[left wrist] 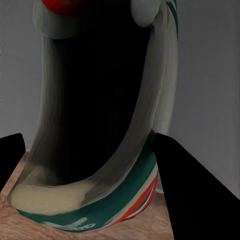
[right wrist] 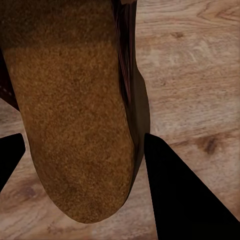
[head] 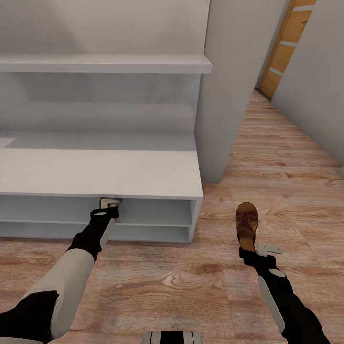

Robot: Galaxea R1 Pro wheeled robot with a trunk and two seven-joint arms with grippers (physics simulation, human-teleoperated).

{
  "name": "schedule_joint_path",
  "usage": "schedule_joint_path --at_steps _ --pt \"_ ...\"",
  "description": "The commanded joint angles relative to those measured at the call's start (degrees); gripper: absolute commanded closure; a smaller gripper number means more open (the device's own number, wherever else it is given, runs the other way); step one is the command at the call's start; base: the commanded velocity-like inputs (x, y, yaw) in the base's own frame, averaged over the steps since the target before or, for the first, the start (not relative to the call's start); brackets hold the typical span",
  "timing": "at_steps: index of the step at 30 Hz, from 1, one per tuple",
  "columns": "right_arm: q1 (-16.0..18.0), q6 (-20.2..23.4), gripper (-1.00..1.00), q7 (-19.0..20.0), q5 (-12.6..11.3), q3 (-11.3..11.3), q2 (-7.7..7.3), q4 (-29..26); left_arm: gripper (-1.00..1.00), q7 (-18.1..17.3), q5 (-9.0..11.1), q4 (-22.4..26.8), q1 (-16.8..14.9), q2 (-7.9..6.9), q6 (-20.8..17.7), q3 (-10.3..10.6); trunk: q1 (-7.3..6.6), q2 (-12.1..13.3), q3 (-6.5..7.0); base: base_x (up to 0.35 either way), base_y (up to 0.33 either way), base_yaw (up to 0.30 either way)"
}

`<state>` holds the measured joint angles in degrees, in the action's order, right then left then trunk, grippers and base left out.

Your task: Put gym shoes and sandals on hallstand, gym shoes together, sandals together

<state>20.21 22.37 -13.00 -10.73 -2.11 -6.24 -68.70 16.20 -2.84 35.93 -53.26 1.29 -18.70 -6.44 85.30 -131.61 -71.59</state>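
A white gym shoe with green stripes and red-orange accents [left wrist: 100, 150] is gripped between the jaws of the left gripper [head: 109, 206] and is being pushed into the upper open shelf of the pale grey hallstand [head: 100, 169]. A reddish-brown leather sandal with a tan footbed [head: 246, 224] is clamped at its heel by the right gripper [head: 253, 249] over the wood-plank corridor floor [head: 191, 282]. Release of the shoe inside the shelf is judged next, then the sandal's placement; no legible brand or writing is seen.

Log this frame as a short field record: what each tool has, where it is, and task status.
left tool: shut on a gym shoe, at the hallstand upper shoe shelf opening
right tool: shut on a sandal at its heel end, over the corridor floor right of the hallstand
hallstand bench top: bare in the part in view
status: both items held, none released yet
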Motion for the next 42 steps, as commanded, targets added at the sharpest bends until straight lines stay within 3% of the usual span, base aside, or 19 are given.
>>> schedule_joint_path --at_steps 1,42 --pt "0.0 0.0 1.0 0.0 -0.2 0.0 0.0 0.0 1.0 -0.1 -0.1 0.0 0.0 0.0 0.0 0.0 0.0 0.0 0.0 0.062 0.0 0.0" --pt "0.0 0.0 1.0 0.0 -0.2 0.0 0.0 0.0 1.0 -0.1 0.0 -1.0 0.0 0.03 1.3 0.0 0.0 0.0 0.0 0.047 0.0 0.0"
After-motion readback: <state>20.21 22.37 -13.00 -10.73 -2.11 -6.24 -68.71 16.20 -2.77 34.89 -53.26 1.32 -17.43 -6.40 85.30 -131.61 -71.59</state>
